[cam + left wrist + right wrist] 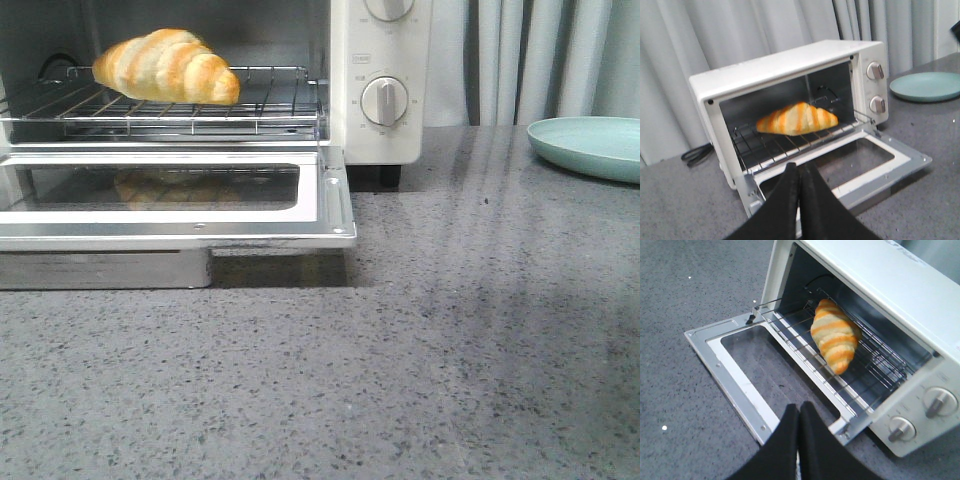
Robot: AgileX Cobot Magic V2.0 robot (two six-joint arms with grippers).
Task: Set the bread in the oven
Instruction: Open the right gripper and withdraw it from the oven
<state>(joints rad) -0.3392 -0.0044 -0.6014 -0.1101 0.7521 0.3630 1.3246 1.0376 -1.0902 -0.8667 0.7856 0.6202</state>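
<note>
Grey speckled table [450, 330] — oven [390, 130], teal plate [590, 145] on it.

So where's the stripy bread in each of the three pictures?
Front view: the bread lies on the wire rack, upper left, inside the oven.
Left wrist view: mid-picture, on the rack, above the shut left gripper.
Right wrist view: right of the middle, on the rack, above the shut right gripper.
Shared landmark: the open glass door lying flat below the rack.
</note>
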